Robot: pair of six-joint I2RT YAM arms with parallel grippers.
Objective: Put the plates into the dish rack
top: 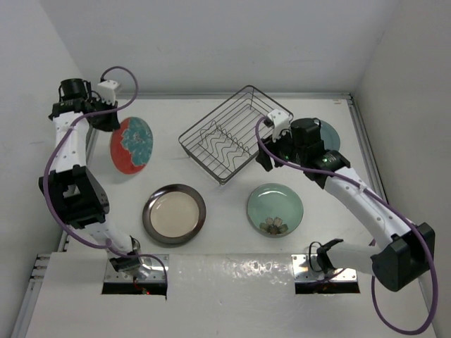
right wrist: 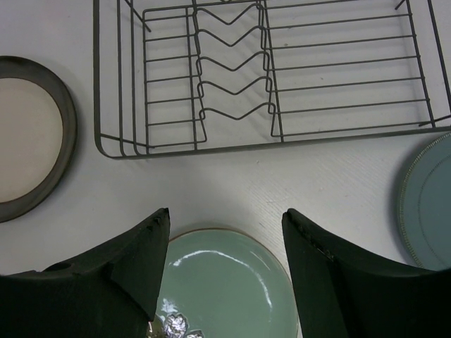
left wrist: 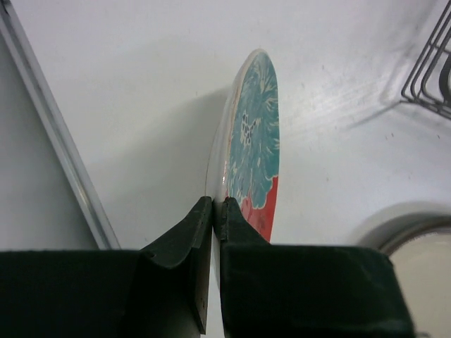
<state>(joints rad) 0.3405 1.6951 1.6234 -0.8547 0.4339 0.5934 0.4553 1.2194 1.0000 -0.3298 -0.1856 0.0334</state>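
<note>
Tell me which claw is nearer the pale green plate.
Right. The right claw hangs open close by the pale green plate's far edge; the left claw is well away to the left, shut on the red plate's rim.

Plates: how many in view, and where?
4: red plate held on edge in the left gripper; cream plate near left; pale green plate near right; grey-teal plate partly hidden behind the right arm.

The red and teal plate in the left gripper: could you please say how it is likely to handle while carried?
The red and teal plate looks rigid and probably ceramic, so likely breakable if dropped. The left gripper pinches only its rim, so its weight may make it swing or slip.
</note>
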